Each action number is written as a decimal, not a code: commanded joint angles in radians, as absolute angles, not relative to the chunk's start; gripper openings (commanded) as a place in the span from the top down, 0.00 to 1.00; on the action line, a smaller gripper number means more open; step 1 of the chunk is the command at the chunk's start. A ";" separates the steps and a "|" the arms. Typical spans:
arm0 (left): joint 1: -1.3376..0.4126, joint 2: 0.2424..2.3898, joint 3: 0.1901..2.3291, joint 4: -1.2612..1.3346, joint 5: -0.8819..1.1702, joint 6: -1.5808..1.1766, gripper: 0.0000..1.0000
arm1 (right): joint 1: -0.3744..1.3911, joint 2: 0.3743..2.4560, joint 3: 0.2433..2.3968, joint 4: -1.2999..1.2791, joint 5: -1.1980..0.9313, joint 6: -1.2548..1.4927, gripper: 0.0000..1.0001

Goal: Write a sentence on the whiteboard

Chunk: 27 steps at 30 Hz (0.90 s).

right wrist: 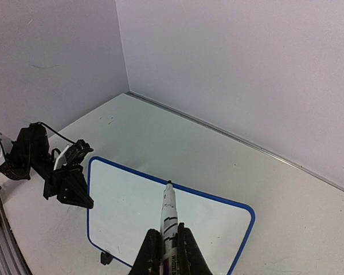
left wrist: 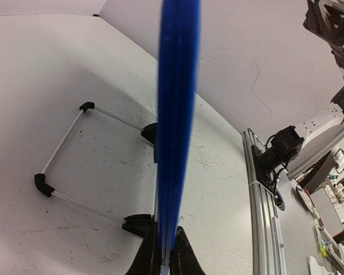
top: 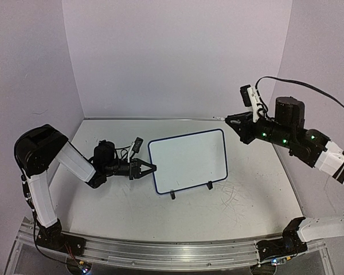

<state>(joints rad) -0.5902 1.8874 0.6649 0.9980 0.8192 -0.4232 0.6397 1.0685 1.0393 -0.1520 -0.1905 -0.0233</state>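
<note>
The whiteboard (top: 188, 160) stands tilted on the table on two black clip feet, its white face blank; no sentence shows on it. My left gripper (top: 151, 169) is shut on its left blue rim. In the left wrist view the rim (left wrist: 178, 114) runs up from between my fingers (left wrist: 167, 260), with the wire stand (left wrist: 74, 166) behind. My right gripper (top: 241, 127) is raised above the board's far right corner and is shut on a white marker (right wrist: 169, 217). The marker's uncapped tip points toward the board (right wrist: 132, 212) below and is apart from it.
The scuffed white tabletop (top: 132, 206) is ringed by pale walls at back and sides. An aluminium rail (top: 160, 252) with the arm bases runs along the near edge. The right arm's black cable (top: 309, 86) loops above it.
</note>
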 commanded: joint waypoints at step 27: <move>-0.592 1.908 0.727 0.796 0.794 -0.377 1.00 | 0.920 1.217 1.010 0.092 -0.101 -0.183 1.00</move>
